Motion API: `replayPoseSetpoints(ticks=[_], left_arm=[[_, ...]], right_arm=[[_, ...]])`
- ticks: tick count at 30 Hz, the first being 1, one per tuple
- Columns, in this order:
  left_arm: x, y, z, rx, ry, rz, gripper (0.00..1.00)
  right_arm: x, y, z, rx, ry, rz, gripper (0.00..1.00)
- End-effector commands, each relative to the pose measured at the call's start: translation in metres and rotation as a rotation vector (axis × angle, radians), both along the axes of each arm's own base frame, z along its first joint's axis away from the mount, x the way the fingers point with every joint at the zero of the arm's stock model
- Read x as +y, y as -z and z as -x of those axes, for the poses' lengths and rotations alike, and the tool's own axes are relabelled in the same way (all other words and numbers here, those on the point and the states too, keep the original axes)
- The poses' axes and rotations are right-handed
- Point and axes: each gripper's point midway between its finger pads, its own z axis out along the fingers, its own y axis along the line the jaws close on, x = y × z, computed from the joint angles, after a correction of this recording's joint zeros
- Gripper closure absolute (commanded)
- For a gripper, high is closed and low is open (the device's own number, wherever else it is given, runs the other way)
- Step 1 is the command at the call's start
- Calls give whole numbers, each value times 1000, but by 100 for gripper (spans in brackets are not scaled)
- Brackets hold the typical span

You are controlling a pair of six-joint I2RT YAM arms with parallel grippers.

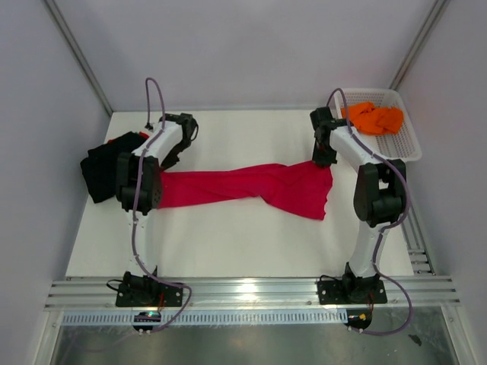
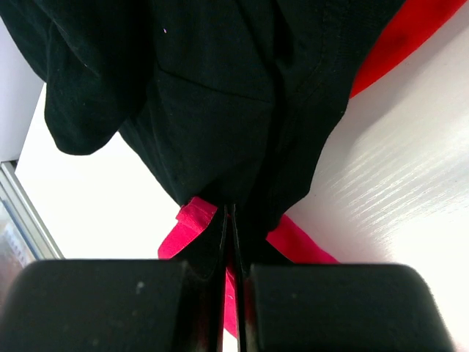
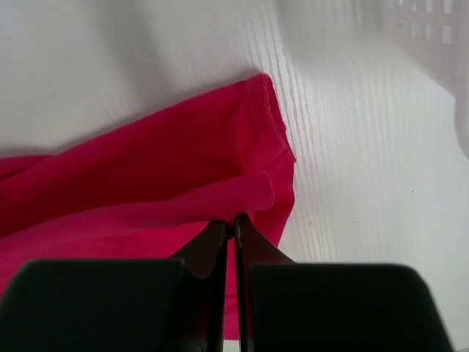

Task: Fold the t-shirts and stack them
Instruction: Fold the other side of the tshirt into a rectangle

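- Stretching out the crimson shirt (image 1: 243, 186) looks like the step in hand: it lies as a long, half-twisted band across the middle of the table (image 1: 243, 251), one end at each arm.
- The left gripper (image 2: 229, 213) has its jaws pressed together, with crimson cloth showing on both sides of them and between them, so I judge it is pinching the shirt's left end.
- The right gripper (image 3: 233, 220) is likewise clamped on a fold near the hemmed corner at the shirt's right end.
- The black pile (image 2: 220, 95) hangs right at the left fingertips. I cannot tell whether any black cloth is caught in the pinch, so any pull on that side should be slow and watched for the pile dragging.
- A red shirt (image 2: 399, 37) peeks from under the black pile, which is another reason to keep the left end clear of it.
- The band is narrow in the middle and wider at the right, which suggests a twist. A level, even pull outward from both arms would probably flatten it better than a lift from one.
- The right grip sits close to the cloth's edge, so a sharp tug could slip it off.
- The orange shirt (image 1: 373, 118) sits in the basket (image 1: 411, 148) just behind the right arm. The elbow should avoid that rim.
- Folding can only go well once the cloth lies flat and square.
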Motion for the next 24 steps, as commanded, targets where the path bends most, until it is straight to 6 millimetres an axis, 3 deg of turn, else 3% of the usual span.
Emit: replayPoseSetpoints(ticks=[1, 12, 13, 14, 15, 17, 20, 24], left_arm=[[12, -14, -4, -6, 0, -43, 100], [11, -7, -4, 7, 2, -30, 98], [10, -6, -3, 9, 1, -22, 80], [9, -6, -4, 1, 1, -16, 54], [9, -4, -2, 7, 0, -13, 40], [8, -5, -4, -2, 14, -9, 24], [9, -5, -2, 4, 20, -10, 12], [8, -7, -3, 10, 36, -1, 11]], right_arm=[[6, -21, -27, -91, 39, -43, 97], [-1, -21, -42, -89, 38, 17, 97], [-1, -21, -42, -87, 36, 16, 90], [-1, -21, -42, -86, 33, 15, 82], [-1, -22, -40, -82, 34, 19, 74], [-5, -23, -38, -80, 43, 35, 62], [-10, -26, -35, -86, 49, 62, 55], [-15, -35, -32, -115, 62, 82, 53]])
